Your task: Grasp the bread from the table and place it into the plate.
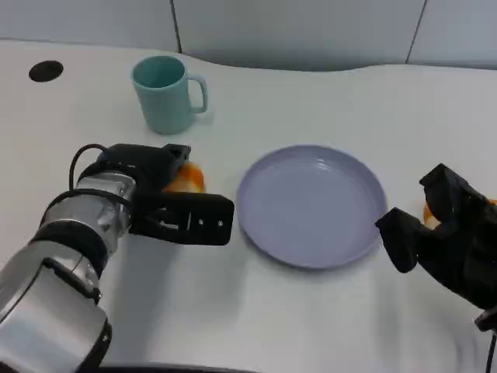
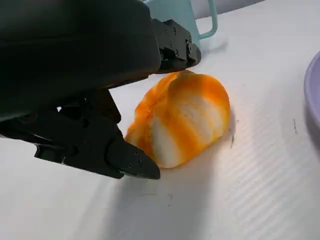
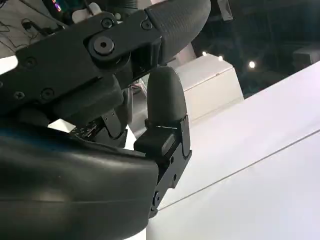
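The bread [image 1: 189, 179], an orange and white roll, lies on the white table just left of the lavender plate [image 1: 311, 206]. My left hand [image 1: 167, 203] is down at the table around it. In the left wrist view the bread [image 2: 182, 117] sits on the table between my fingers: one fingertip [image 2: 176, 46] is at its top edge, another [image 2: 131, 160] is at its lower side, and they straddle it without a clear squeeze. My right hand [image 1: 439, 237] hovers right of the plate with its fingers [image 3: 165, 100] apart and nothing between them.
A teal mug [image 1: 165, 93] stands behind the bread, and its handle [image 2: 212, 25] is close to my left hand. A black round hole [image 1: 45, 71] marks the table's far left. A small orange patch [image 1: 429, 212] peeks out by my right hand; I cannot tell what it is.
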